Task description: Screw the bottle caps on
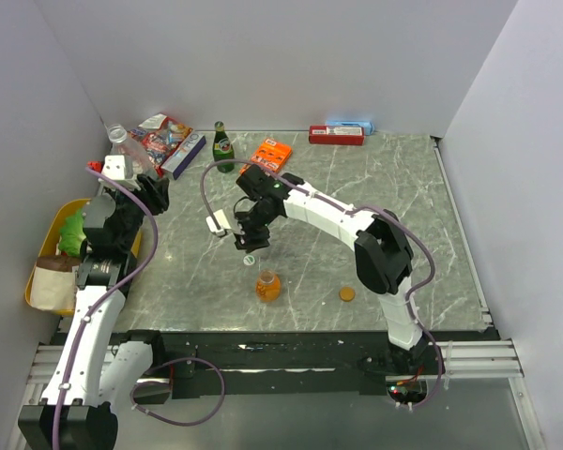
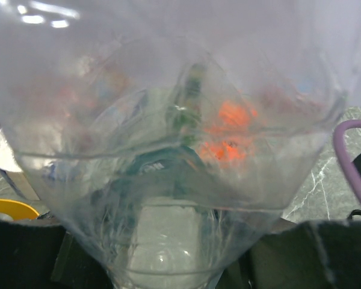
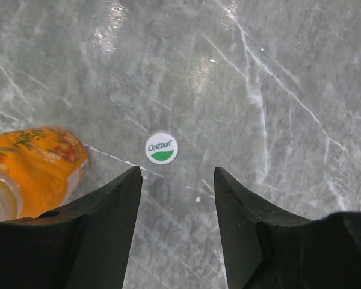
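**A:** Any cap on yet?

**B:** None. White cap [image 3: 162,148] lies flat on the table [image 3: 289,72], green mark up, touching nothing. Orange cap [image 1: 346,293] sits alone too, well to the right of the orange bottle [image 1: 268,286].

**A:** And that bottle?

**B:** Near the table's front edge, just beside the white cap. Neck looks bare from above, though it is small in that view.

**A:** Right gripper?

**B:** Right gripper [image 3: 177,174] hangs over the white cap, jaws apart, nothing between them. The cap shows just beyond the gap.

**A:** Left?

**B:** Left gripper [image 2: 168,265] is up at the far left, closed on a clear bottle [image 2: 180,150]. Dark fingers [image 2: 24,253] sit on either side of its body. Plastic fills that camera, so the mouth is hidden. I judge it uncapped, since both caps are on the table.

**A:** What remains?

**B:** Everything, by my reckoning: lift each cap, seat it, turn it down. The first pick-up looks about to begin.
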